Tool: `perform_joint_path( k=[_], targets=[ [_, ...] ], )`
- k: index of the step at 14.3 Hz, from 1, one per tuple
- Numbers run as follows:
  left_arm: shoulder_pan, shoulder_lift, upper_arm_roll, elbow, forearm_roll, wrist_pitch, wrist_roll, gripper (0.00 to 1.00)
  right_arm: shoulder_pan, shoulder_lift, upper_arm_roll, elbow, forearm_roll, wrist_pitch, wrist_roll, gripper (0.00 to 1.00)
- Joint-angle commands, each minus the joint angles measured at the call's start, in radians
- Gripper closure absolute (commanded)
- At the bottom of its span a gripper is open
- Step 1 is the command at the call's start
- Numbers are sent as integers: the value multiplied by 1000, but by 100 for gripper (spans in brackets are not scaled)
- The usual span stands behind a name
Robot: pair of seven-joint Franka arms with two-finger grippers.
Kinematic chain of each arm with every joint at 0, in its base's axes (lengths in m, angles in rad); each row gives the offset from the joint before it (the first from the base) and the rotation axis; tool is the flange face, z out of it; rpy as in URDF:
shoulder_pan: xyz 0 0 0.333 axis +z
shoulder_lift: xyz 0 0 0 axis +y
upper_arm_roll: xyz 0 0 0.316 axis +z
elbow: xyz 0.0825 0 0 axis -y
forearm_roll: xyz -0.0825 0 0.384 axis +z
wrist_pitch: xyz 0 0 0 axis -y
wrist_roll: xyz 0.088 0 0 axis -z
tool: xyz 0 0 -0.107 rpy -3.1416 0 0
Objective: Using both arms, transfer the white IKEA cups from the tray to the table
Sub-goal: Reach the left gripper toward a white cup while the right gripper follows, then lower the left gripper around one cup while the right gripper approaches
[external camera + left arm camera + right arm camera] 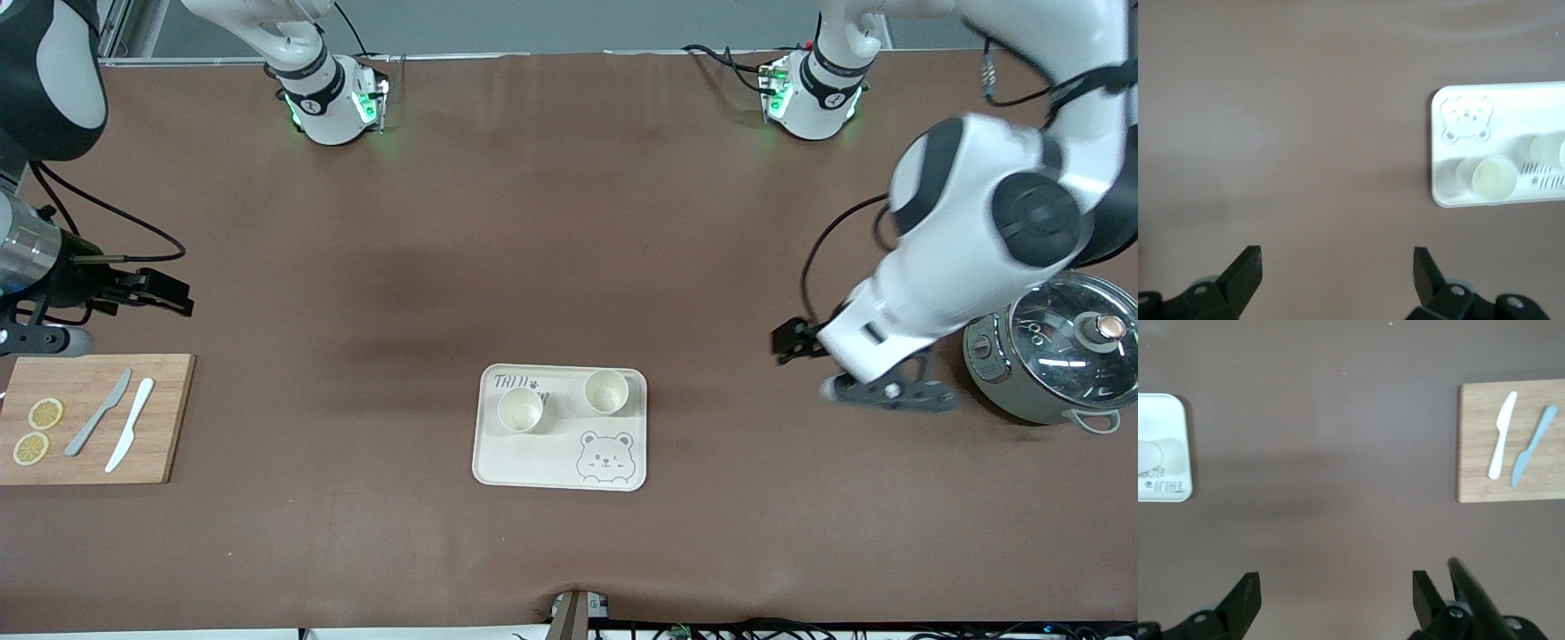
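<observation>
Nearest the front camera, the cream bear-print tray (558,444) is lying flat on the brown bench (551,231), midway between the two arms' ends, and both white IKEA cups are standing upright on its strip farther from the camera, above the printed bear. One cup (520,411) is sitting toward the right arm's end, just below the tray's lettering; the other cup (606,391) is sitting toward the left arm's end, slightly farther from the camera. The two are standing apart, not touching, with their round rims facing up. The left arm is bending down from its base with its thick white forearm slanting toward the bench, and the left gripper (787,342) is hanging over bare bench between the tray and a metal pot (1049,360) with a glass lid, its fingers (1245,277) spread wide and holding nothing. The left wrist view is showing the tray and the closer cup (1491,179) well clear of those fingers. The right arm is reaching in from its end of the bench, and the right gripper (164,293) is hovering high over the bench near a wooden cutting board (93,418), its fingers (1245,600) likewise spread wide and empty. On that board a grey knife (98,413) and a white knife (130,425) are lying side by side, with two lemon slices (37,431) beside them.
</observation>
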Motion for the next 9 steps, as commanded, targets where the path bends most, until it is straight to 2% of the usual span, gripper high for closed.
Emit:
perform_joint_path(
  k=[1,2,5,9],
  targets=[
    [-84,128,26,87,-6,55,-103,0,42,17,-1,-3,39,49,86,0],
    [-125,172,46,101,-6,95,-143,0,66,28,-1,-1,41,69,120,0],
    [-293,283,168,130,-9,210,-232,0,109,77,-1,-1,52,146,202,0],
    [-333,347,178,125,-15,291,-272,0,158,150,-1,-1,96,235,274,0]
  ],
)
